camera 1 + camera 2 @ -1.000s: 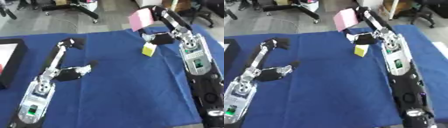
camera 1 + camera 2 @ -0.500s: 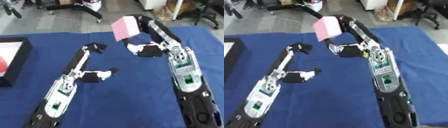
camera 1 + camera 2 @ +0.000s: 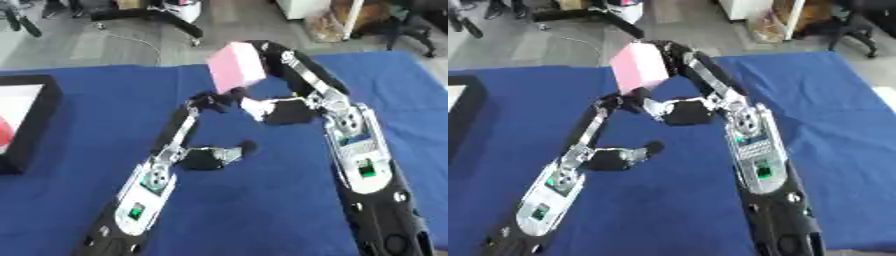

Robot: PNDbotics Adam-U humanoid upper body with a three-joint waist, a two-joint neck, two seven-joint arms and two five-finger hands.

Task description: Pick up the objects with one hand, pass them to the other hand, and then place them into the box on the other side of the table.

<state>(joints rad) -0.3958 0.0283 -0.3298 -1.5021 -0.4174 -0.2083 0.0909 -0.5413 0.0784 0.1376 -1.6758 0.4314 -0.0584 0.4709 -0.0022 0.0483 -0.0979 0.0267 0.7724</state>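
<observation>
At upper centre, the right hand point(image 3: 229, 98) clamps the pink block point(image 3: 235, 66), raised over the blue table point(image 3: 262, 200). The left hand point(image 3: 219, 155) lies mid-frame, fingers relaxed apart. The box point(image 3: 33, 125) sits at the left edge.

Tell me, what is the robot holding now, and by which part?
The right hand holds the pink block by its right side; the left hand holds nothing.
</observation>
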